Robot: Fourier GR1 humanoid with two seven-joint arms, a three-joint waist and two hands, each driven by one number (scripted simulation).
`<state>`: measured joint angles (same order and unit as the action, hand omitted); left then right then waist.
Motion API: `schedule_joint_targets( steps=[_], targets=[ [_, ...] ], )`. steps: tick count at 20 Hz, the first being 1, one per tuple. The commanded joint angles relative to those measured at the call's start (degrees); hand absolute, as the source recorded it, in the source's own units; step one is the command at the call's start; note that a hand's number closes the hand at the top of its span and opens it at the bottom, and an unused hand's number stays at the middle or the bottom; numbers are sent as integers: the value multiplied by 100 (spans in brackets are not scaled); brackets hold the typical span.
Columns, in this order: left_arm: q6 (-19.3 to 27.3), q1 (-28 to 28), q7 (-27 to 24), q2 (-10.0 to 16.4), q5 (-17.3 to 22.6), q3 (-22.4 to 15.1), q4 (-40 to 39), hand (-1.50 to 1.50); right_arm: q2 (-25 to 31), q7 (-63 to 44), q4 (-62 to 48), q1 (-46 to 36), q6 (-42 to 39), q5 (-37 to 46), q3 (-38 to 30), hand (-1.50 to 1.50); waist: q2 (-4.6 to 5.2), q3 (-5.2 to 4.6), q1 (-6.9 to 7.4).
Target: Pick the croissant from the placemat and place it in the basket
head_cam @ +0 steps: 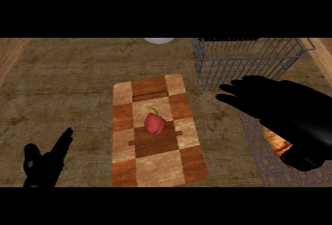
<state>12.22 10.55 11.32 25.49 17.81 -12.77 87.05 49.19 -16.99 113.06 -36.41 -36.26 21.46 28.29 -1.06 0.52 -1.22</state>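
The croissant (275, 141) is seen against the placemat (258, 169), by the counter's right edge. Only a narrow golden-brown strip of it is shown, the rest being covered by the right hand (288, 115). That hand is spread over the croissant and the mat's far part, its dark bulk extended toward the counter's middle. Whether the croissant is gripped or merely covered cannot be told, nor can it be told how far the hand is closed.

The placemat, a grey woven sheet, is laid along the right edge toward the near right corner. The basket (246, 66), made of thin grey wire, is set beyond the mat at the far right corner, just past the hand.

A checkered wooden board (156, 172) is laid lengthwise in the middle of the counter (65, 88), left of the mat. A red pepper (154, 124) with a green stem is placed at its centre. A white round object (159, 40) is cut off at the far edge.

The left hand (44, 165) is held at rest by the near left corner, fingers straight and pointing up, with nothing in it.
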Motion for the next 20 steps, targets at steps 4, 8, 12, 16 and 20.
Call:
schedule_joint_targets(
  steps=[4,8,12,16,20],
  targets=[
    [-135,-28,15,-151,41,-33,-454,0,783,-754,0,-858,-2254,-1227,-397,-150,68,-91,21],
    [11,-271,273,-283,-101,-119,-455,0,1064,-976,36,-1004,-2821,-1696,-686,-150,76,-69,-7],
    [-189,-274,242,-160,-69,24,-415,0,965,-1238,-86,-1090,-3002,-1889,-666,-150,91,-65,88],
    [-95,-300,190,-428,-161,-49,-600,0,757,-1257,243,-567,-2616,-1575,-479,-150,111,-56,103],
    [-105,-269,156,-436,-232,50,-642,0,526,-1436,166,-265,-2515,-1659,-618,-150,110,-57,114]
  ],
)
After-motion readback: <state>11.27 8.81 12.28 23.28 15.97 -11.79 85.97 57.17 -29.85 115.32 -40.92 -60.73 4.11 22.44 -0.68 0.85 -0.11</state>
